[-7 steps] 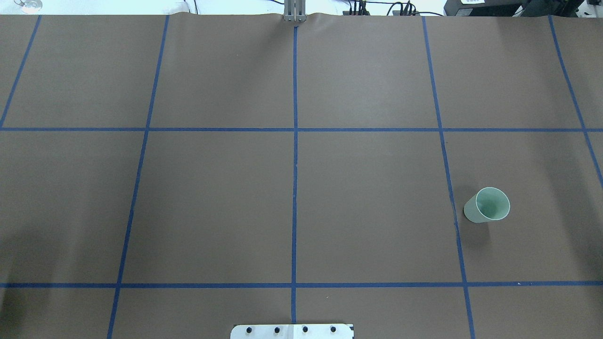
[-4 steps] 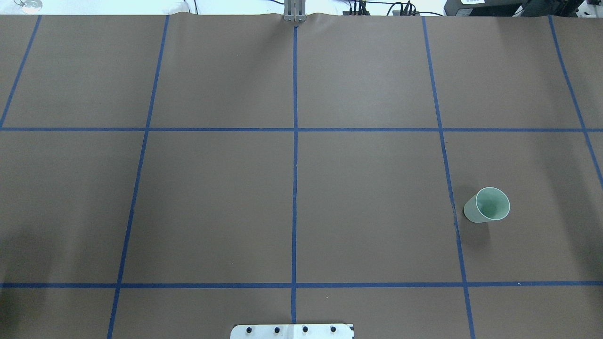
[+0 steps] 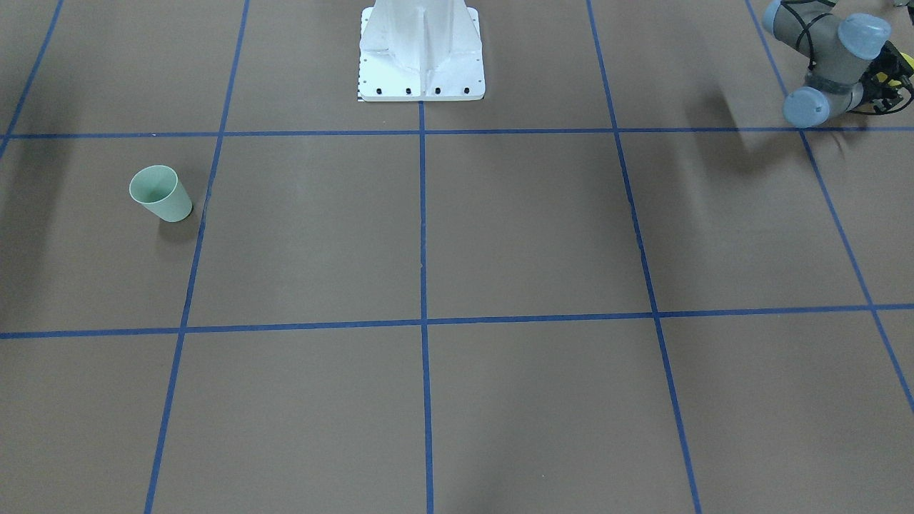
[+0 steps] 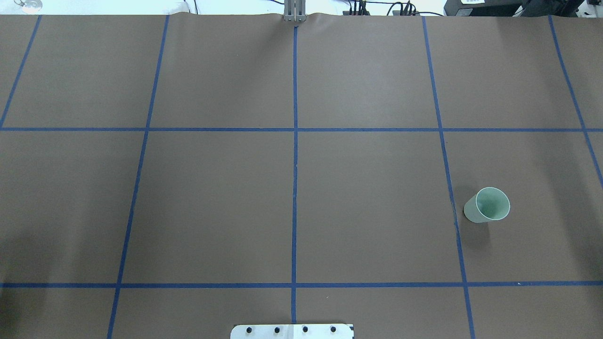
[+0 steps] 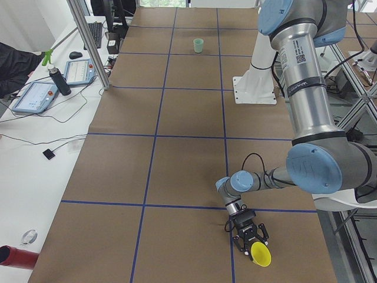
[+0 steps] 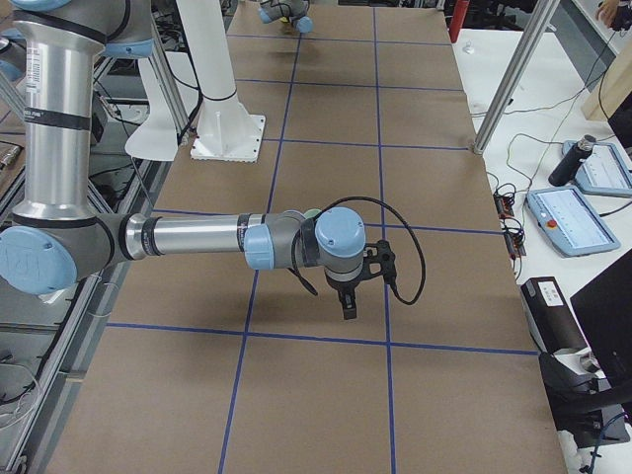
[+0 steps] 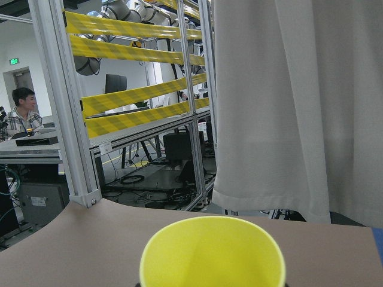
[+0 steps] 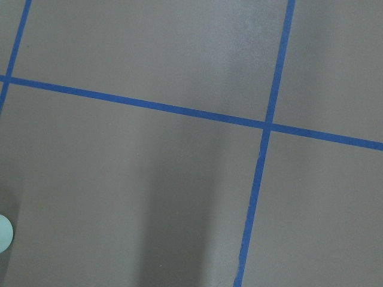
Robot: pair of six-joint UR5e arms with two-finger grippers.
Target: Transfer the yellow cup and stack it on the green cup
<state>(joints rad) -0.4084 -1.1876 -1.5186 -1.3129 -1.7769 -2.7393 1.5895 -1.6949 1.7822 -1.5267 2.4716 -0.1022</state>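
The yellow cup point(image 5: 261, 254) is held in my left gripper point(image 5: 252, 242) just above the table's near left end, tipped so its mouth points away from the wrist. It fills the bottom of the left wrist view point(image 7: 212, 254). The green cup point(image 4: 487, 205) stands upright on the right side of the table, far from the yellow cup. It also shows in the front view point(image 3: 161, 194) and the left view point(image 5: 198, 45). My right gripper point(image 6: 346, 296) hangs above the table near the green cup; it is fully open.
Brown paper with a blue tape grid covers the table point(image 4: 212, 202). The white robot base point(image 3: 421, 53) stands at the robot's edge. My left arm's wrist point(image 3: 828, 64) shows at the table's end. Tablets and a bottle point(image 5: 59, 79) lie on the side bench.
Nothing on the table has moved in the overhead view. A faint shadow at the lower left edge is still there.
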